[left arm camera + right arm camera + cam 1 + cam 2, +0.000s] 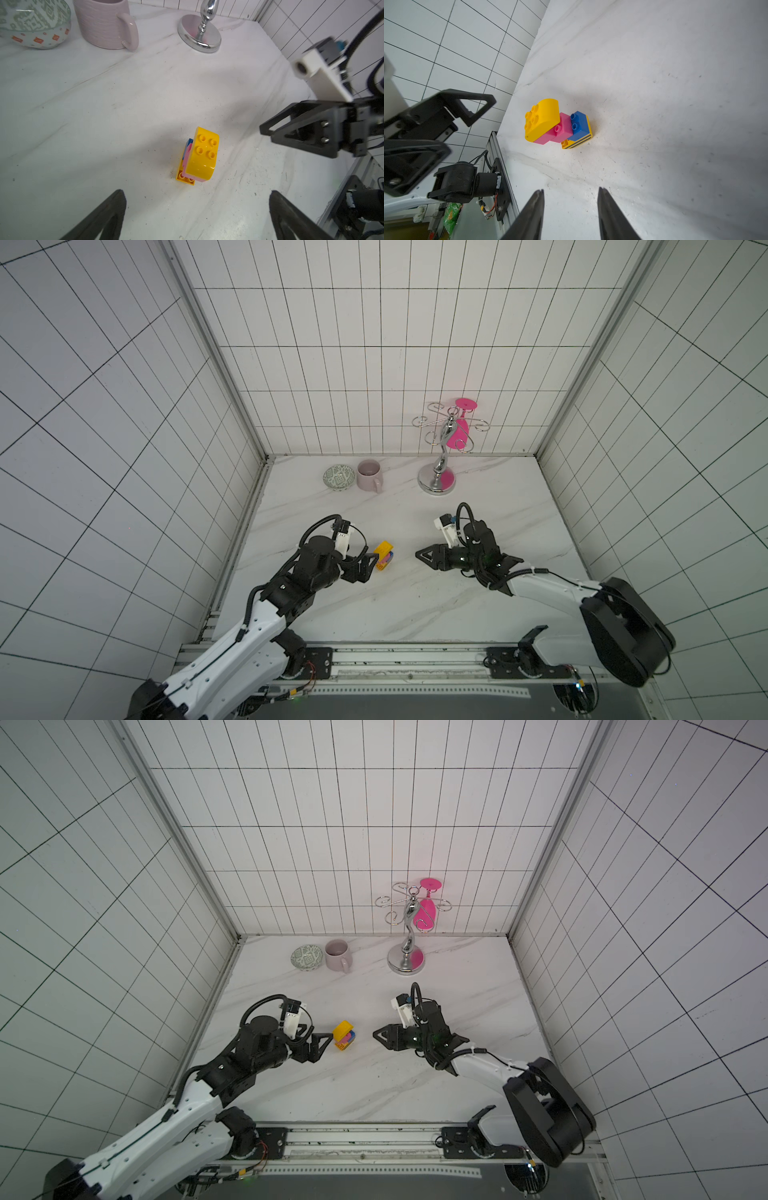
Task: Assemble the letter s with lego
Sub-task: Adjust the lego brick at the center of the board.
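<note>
Yellow, pink and blue letter s (560, 126) standing on marble tabletop (675, 83); left gripper (196, 195) just beside it, jaws wide, empty; right gripper (570, 190) opposite, apart, jaws narrowly parted, empty.

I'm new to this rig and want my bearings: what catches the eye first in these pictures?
The bright lego block, made of joined yellow, pink and blue bricks, stands on the marble table between the left and right jaws, both open and clear of it. At the back, a pink glass hangs upside down on a chrome rack.
</note>
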Robot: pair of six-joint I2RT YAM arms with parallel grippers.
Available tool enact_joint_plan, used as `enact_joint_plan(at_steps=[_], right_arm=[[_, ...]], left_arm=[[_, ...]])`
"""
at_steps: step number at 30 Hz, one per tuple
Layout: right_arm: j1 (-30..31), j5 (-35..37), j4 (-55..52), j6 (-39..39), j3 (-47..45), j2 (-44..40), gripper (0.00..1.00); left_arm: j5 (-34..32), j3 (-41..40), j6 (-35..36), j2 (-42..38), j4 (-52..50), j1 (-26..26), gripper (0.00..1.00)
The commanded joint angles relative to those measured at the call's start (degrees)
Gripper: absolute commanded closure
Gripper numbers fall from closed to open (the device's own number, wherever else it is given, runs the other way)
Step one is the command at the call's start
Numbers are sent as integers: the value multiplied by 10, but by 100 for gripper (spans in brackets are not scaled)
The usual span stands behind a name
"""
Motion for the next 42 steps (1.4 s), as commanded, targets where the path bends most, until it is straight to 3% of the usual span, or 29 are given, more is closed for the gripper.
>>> enact_joint_plan(at_steps=[1,5,27,42], right_arm=[[-36,-32,-128,-51,24,-31,47],[-51,-37,-118,-31,36,-47,44],[-76,-58,-116,-23,34,-75,44],[-78,-57,-115,-20,19,-97,45]], left_arm=[[-22,19,55,51,46,-42,1],[-45,37,59,107,11,-56,2],[-119,21,62,246,149,-88,7],[-215,-47,15,247,224,-124,13]])
